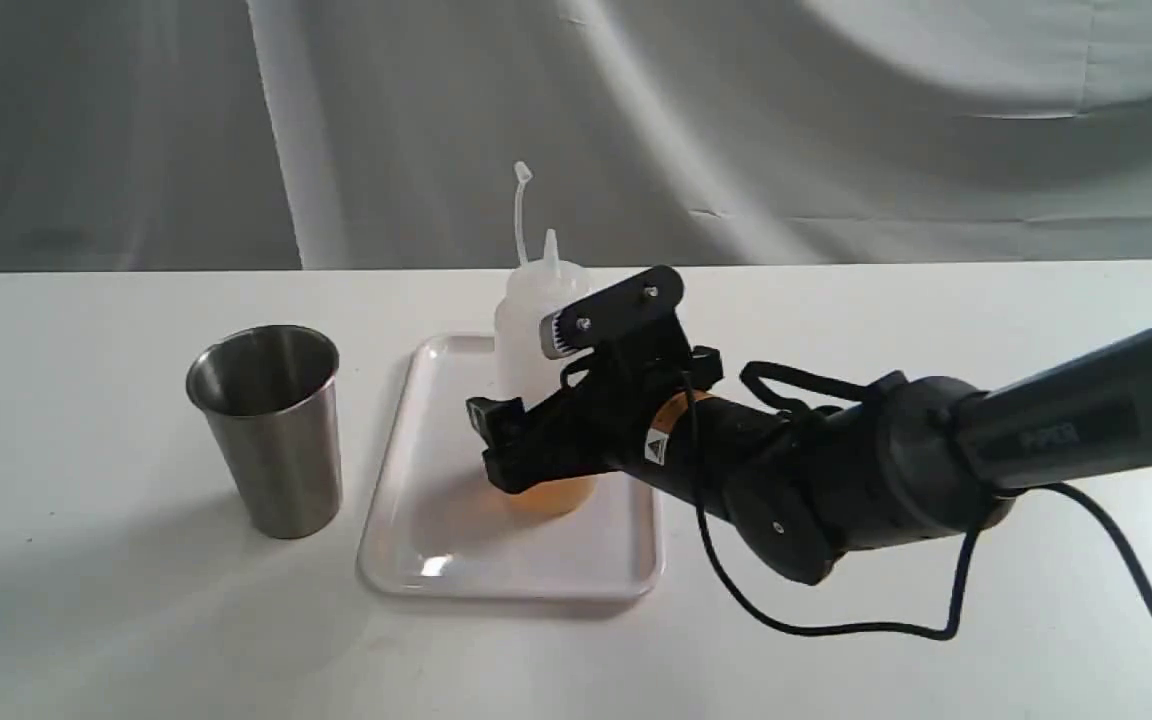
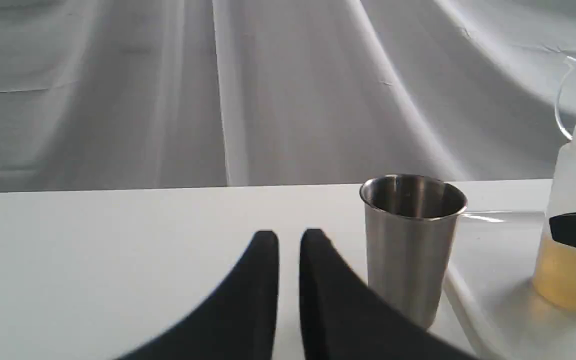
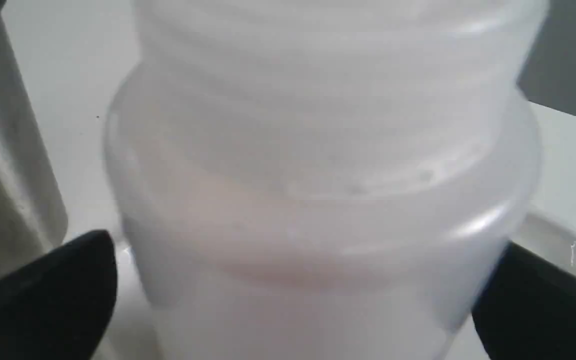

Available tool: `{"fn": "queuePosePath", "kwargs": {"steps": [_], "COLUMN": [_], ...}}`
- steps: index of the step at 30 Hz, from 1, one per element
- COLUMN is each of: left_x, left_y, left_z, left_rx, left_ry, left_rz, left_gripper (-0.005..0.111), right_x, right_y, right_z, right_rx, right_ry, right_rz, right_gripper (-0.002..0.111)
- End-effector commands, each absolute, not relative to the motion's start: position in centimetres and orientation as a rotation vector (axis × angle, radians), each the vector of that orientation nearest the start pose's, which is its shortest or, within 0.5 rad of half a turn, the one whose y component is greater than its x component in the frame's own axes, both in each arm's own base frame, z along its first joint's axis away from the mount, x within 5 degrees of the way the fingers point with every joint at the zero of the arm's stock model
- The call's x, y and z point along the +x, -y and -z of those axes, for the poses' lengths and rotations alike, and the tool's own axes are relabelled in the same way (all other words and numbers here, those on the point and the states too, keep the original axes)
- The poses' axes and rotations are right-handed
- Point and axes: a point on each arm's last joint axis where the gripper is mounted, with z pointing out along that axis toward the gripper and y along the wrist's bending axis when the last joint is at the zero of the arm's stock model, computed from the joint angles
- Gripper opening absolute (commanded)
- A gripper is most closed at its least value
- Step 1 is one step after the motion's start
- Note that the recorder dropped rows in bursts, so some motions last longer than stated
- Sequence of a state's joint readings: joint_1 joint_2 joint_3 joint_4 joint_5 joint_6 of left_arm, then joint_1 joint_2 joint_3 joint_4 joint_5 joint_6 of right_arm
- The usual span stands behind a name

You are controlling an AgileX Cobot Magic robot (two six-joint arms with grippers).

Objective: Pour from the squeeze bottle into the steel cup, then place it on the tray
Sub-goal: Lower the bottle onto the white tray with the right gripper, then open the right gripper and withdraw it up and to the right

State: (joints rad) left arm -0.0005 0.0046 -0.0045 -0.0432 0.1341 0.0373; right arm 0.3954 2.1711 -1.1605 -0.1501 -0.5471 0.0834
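Straddling the squeeze bottle [image 1: 524,312] upright on the tray [image 1: 436,525], right gripper [image 1: 521,400], clamp unclear, steel cup [image 1: 271,430] at 9 o'clock, table [image 1: 361,440] strip between, left gripper [image 2: 289,240] clenched empty

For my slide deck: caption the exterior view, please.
Right gripper flanks the bottle standing on the tray, cup alongside.

You've got a plain white surface [image 1: 936,620] filling the lower half of the frame, grey-white cloth backdrop [image 1: 836,130] hanging in big loose folds across the top. Soft light, faint shadows.
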Motion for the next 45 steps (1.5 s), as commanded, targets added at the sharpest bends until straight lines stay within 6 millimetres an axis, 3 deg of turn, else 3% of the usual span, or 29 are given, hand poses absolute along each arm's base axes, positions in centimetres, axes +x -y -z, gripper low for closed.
{"fn": "queuePosePath", "kwargs": {"steps": [1, 6, 12, 17, 23, 30, 34, 41, 45], "left_x": [5.6, 5.6, 5.6, 5.6, 5.6, 5.6, 5.6, 5.6, 5.6], "left_y": [0.1, 0.1, 0.1, 0.1, 0.1, 0.1, 0.1, 0.1, 0.1], "left_z": [-20.1, -20.1, -20.1, -20.1, -20.1, -20.1, -20.1, -20.1, -20.1], "left_rx": [-0.003, -0.003, -0.006, -0.006, -0.006, -0.004, -0.004, -0.006, -0.006], "left_ry": [-1.616, -1.616, -1.616, -1.616, -1.616, -1.616, -1.616, -1.616, -1.616], "left_rz": [0.012, 0.012, 0.015, 0.015, 0.015, 0.013, 0.013, 0.015, 0.015], "left_gripper": [0.008, 0.008, 0.008, 0.008, 0.008, 0.008, 0.008, 0.008, 0.008], "right_x": [40.9, 40.9, 40.7, 40.4, 39.3, 37.0, 34.7, 30.1, 27.8], "right_y": [-17.9, -17.9, -17.9, -17.7, -17.0, -13.9, -11.5, -8.0, -7.0], "right_z": [-12.2, -12.7, -15.7, -19.1, -24.5, -28.5, -29.4, -30.1, -30.2], "right_rx": [-0.464, -0.469, -0.458, -0.443, -0.394, -0.327, -0.295, -0.249, -0.236], "right_ry": [-1.874, -1.859, -1.793, -1.718, -1.604, -1.540, -1.538, -1.537, -1.531], "right_rz": [-0.317, -0.313, -0.317, -0.324, -0.347, -0.332, -0.299, -0.248, -0.238], "right_gripper": [0.098, 0.098, 0.098, 0.098, 0.098, 0.094, 0.079, 0.029, 0.005]}}
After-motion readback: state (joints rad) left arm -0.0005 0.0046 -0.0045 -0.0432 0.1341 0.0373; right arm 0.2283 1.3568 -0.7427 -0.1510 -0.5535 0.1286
